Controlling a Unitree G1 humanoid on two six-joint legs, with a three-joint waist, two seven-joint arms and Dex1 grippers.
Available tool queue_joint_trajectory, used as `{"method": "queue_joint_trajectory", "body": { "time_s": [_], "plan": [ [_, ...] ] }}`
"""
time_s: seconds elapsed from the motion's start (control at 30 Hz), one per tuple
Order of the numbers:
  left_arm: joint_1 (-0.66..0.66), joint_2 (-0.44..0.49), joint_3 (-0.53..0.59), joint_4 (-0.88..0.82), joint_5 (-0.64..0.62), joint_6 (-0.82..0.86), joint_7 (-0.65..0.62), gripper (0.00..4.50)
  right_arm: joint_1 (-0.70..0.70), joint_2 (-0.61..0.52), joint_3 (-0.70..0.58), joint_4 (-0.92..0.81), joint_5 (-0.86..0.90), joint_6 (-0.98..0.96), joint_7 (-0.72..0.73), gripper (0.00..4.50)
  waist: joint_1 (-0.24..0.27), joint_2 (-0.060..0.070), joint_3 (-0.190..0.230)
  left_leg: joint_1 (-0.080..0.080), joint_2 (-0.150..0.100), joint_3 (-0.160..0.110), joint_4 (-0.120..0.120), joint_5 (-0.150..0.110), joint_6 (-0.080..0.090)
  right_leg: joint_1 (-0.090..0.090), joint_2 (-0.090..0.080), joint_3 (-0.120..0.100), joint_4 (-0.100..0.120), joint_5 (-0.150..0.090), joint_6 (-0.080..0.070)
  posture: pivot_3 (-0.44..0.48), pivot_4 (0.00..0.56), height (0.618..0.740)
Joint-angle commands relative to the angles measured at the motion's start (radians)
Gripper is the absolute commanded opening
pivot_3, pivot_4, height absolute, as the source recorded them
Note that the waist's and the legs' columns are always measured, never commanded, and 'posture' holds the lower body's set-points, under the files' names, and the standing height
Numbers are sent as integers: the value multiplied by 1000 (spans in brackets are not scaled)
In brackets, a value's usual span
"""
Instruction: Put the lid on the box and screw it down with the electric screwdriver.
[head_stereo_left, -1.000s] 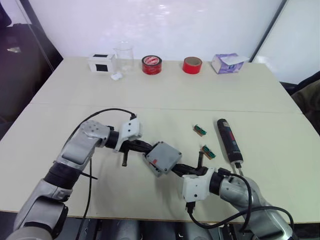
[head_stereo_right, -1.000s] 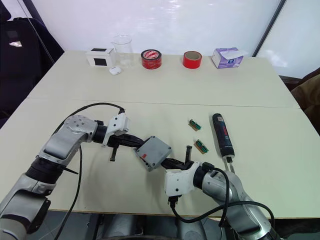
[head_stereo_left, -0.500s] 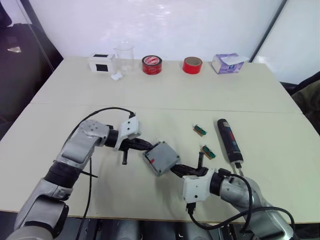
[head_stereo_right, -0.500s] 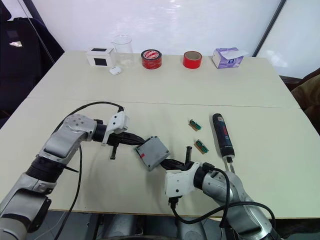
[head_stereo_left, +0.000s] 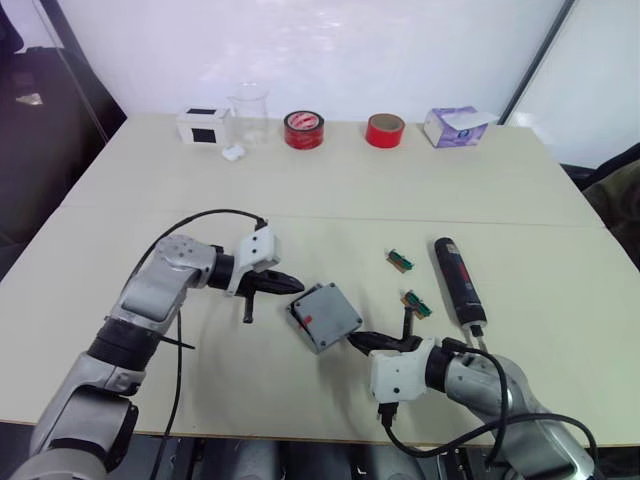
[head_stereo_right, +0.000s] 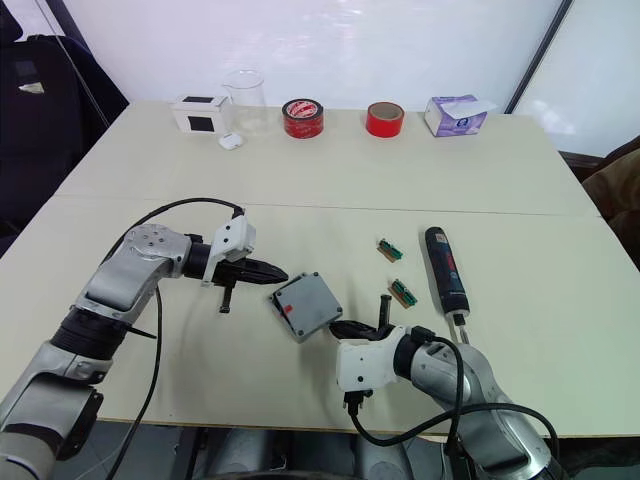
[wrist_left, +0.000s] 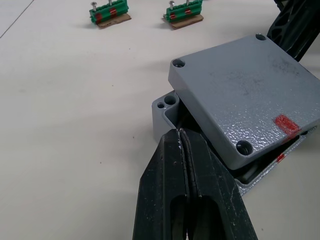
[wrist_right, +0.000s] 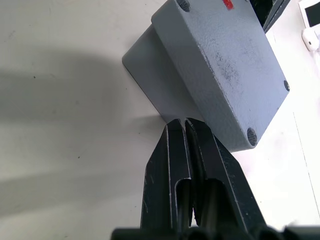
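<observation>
Left gripper (head_stereo_left: 292, 284) fingers pressed together, pointing right; right gripper (head_stereo_left: 352, 340) fingers together, pointing left.

Matt, finely textured grey cast-metal lid (wrist_left: 250, 95) and box (wrist_right: 165, 95); smooth matt beige table (head_stereo_left: 330, 190); glossy black screwdriver (head_stereo_left: 458, 282).

table (head_stereo_left: 330, 180) | box (wrist_left: 165, 112), screwdriver (head_stereo_left: 457, 282), two tape rolls (head_stereo_left: 303, 129), tissue box (head_stereo_left: 452, 127), perhaps beaker (head_stereo_left: 248, 112)

A speckled grey lid (wrist_left: 247, 92) with a red mark sits on the grey box (wrist_left: 162, 112) on a cream table (head_stereo_left: 330, 180). Right of it lie green pieces (head_stereo_left: 416, 303) and a black screwdriver (head_stereo_left: 457, 282) with red marking. Along the far edge: two red tape rolls (head_stereo_left: 303, 129), a purple tissue box (head_stereo_left: 453, 126), a white box (head_stereo_left: 203, 124) with a black label.
</observation>
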Motion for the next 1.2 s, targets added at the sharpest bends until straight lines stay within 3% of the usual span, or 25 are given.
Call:
{"method": "queue_joint_trajectory", "body": {
  "time_s": [0.03,0.47,1.2],
  "plan": [
    [0,7,4,-20,1,-22,-7,0,20,-26,-30,-65,19,5,15,61,0,0,0,0,0,0,0,0,0,0,0,0,0,0,0,0,150,740],
    [-1,-1,-4,-20,-3,-29,-19,0,48,-31,-49,-167,85,73,49,61,0,0,0,0,0,0,0,0,0,0,0,0,0,0,0,0,150,740],
    [8,18,12,-66,-26,32,-31,0,-30,19,11,-81,78,69,14,61,-1,0,0,0,0,0,0,0,0,0,0,0,0,0,0,0,150,740]
  ]
}}
